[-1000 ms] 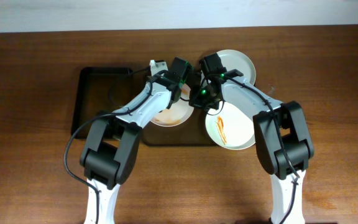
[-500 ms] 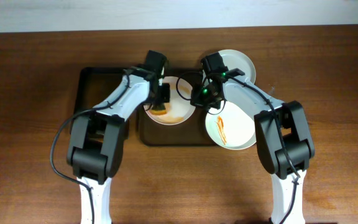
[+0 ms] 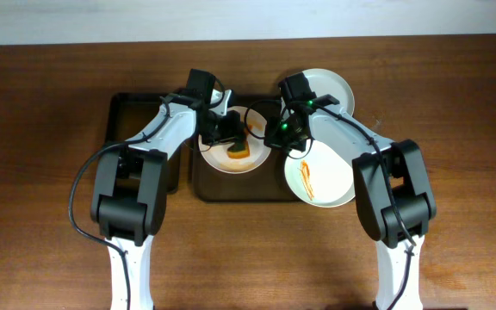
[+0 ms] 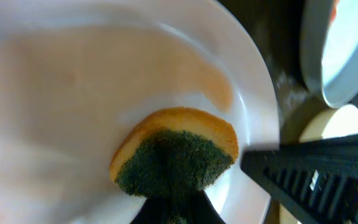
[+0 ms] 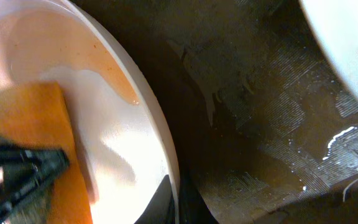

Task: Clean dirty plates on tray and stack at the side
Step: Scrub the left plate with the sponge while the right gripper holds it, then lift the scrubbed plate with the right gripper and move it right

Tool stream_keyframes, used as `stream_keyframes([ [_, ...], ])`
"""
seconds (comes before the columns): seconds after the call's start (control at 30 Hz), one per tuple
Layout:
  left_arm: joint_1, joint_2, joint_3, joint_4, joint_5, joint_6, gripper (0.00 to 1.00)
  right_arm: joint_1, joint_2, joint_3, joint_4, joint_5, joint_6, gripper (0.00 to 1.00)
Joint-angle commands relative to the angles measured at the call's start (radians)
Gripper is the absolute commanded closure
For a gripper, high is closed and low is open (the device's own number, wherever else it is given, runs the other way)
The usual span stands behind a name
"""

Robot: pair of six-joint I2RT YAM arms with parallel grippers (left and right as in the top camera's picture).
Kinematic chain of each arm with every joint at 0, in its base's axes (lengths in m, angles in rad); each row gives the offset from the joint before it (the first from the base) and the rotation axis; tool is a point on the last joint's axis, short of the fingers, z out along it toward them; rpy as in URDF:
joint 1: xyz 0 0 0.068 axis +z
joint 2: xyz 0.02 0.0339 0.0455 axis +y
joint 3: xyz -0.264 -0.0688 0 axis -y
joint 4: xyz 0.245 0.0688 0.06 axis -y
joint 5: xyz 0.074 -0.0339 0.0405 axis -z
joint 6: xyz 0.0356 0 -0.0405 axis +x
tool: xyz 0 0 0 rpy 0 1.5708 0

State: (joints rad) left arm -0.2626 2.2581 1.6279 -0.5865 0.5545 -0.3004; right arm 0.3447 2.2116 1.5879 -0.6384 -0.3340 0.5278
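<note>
A dirty plate (image 3: 252,155) with a pale orange smear lies on the dark brown tray (image 3: 231,191). My left gripper (image 3: 234,140) is shut on a sponge (image 3: 238,152) and presses it onto this plate. In the left wrist view the sponge (image 4: 176,155) shows its orange body and green scouring side. My right gripper (image 3: 275,135) is shut on the plate's right rim (image 5: 166,155), one finger inside and one outside. A second dirty plate (image 3: 325,181) with orange-red streaks lies at the tray's right edge. A third white plate (image 3: 327,86) lies behind it.
A narrower black tray (image 3: 136,138) stands left of the brown one. The brown tray's floor (image 5: 260,124) is wet. Bare wooden table (image 3: 455,129) lies on both sides and in front.
My left arm swung left from beside the right gripper to the plate's left part, then moved the sponge rightward to the plate's middle. The right gripper has kept its grip on the rim.
</note>
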Motion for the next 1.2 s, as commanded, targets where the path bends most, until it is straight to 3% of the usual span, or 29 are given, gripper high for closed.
stream_keyframes([
  [0.0,-0.002,0.016,0.000,0.034,-0.262,-0.100,1.00,0.001,0.018,0.000,-0.011,0.009,0.004,0.96],
  [0.07,-0.003,0.016,0.001,0.038,-0.449,-0.118,1.00,0.001,0.018,0.000,-0.011,0.009,0.004,0.96],
  [0.13,-0.003,0.016,0.017,0.016,-0.516,-0.118,1.00,0.001,0.018,0.000,-0.011,0.009,0.004,0.96],
  [0.33,-0.088,0.016,0.127,-0.360,-0.745,-0.148,1.00,0.001,0.018,0.000,-0.012,0.008,0.004,0.96],
  [0.47,-0.106,0.016,0.128,-0.470,-0.705,-0.129,1.00,0.001,0.018,0.000,-0.012,0.008,0.004,0.96],
  [0.57,-0.103,0.016,0.128,-0.370,-0.521,-0.019,1.00,0.001,0.018,0.000,-0.012,0.008,0.004,0.96],
  [0.67,-0.103,0.016,0.150,-0.293,-0.520,-0.011,1.00,0.001,0.018,0.000,-0.012,0.009,0.004,0.96],
  [0.83,-0.077,0.014,0.598,-0.631,-0.524,0.048,1.00,0.001,0.018,0.000,-0.008,0.009,0.001,0.95],
  [0.93,-0.042,0.014,0.823,-0.798,-0.523,0.048,1.00,0.001,0.018,0.000,0.016,0.032,0.001,0.64],
  [0.97,-0.028,0.014,0.877,-0.840,-0.524,0.048,1.00,0.001,0.018,0.000,0.031,0.063,0.001,0.57],
  [1.0,-0.012,0.014,0.914,-0.866,-0.524,0.048,1.00,0.001,0.019,0.000,0.038,0.088,0.000,0.56],
  [1.07,0.016,0.015,0.922,-0.873,-0.524,0.048,1.00,0.008,0.021,-0.002,0.037,0.101,0.000,0.69],
  [1.13,0.037,0.018,0.922,-0.881,-0.524,0.049,1.00,0.027,0.023,-0.002,0.032,0.099,-0.037,0.93],
  [1.17,0.050,0.018,0.922,-0.881,-0.524,0.048,1.00,0.035,0.019,-0.001,0.010,0.088,-0.080,0.96],
])
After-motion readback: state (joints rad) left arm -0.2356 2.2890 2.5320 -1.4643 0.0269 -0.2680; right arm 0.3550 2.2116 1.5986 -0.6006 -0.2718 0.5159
